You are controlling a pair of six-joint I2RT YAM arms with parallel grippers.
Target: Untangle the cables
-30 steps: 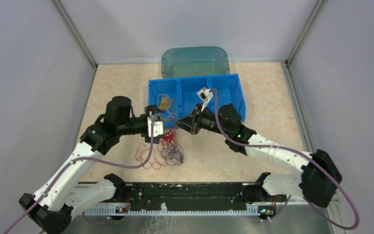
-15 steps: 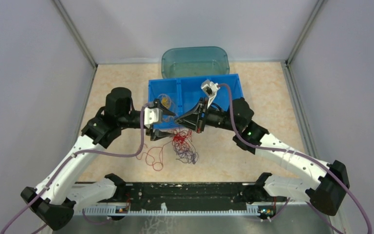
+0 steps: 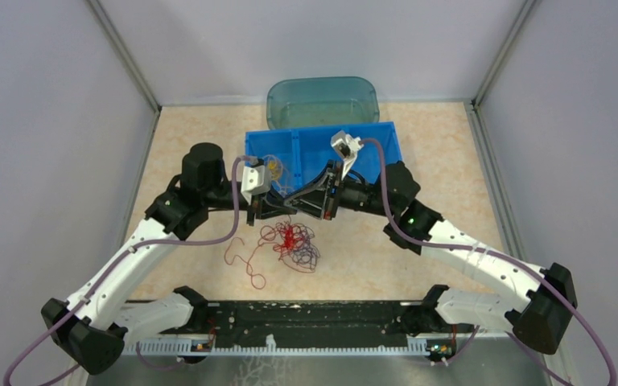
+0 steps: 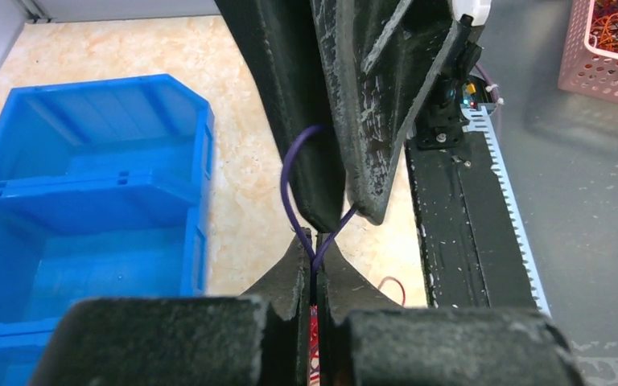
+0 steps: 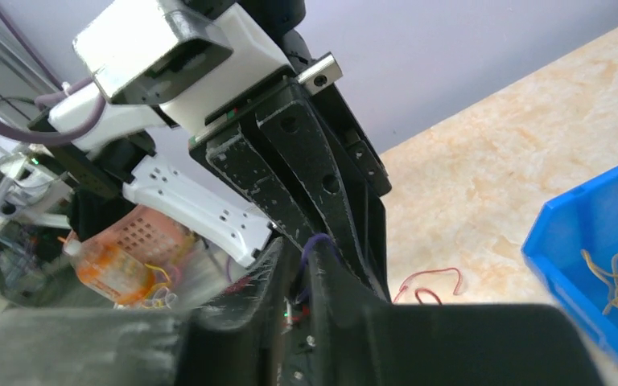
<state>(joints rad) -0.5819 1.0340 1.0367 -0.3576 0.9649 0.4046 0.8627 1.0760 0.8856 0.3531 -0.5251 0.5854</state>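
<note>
The cables lie as a red and dark purple clump on the table, below both grippers, with a red loop trailing left. My left gripper is shut on a dark purple strand, pinched at its fingertips. That strand loops up to my right gripper, tip to tip with the left. In the right wrist view my right gripper is slightly open around the same purple loop, with the left gripper's fingers just beyond. Yellow-orange strands lie in the blue bin.
The blue divided bin stands just behind the grippers, and a teal tub behind it. A black rail with a toothed strip runs along the near edge. Grey walls close in left and right. A pink basket sits off the table.
My left gripper moved right and up to the right gripper's tips and shut on the purple strand. The clump has shifted slightly below them.
</note>
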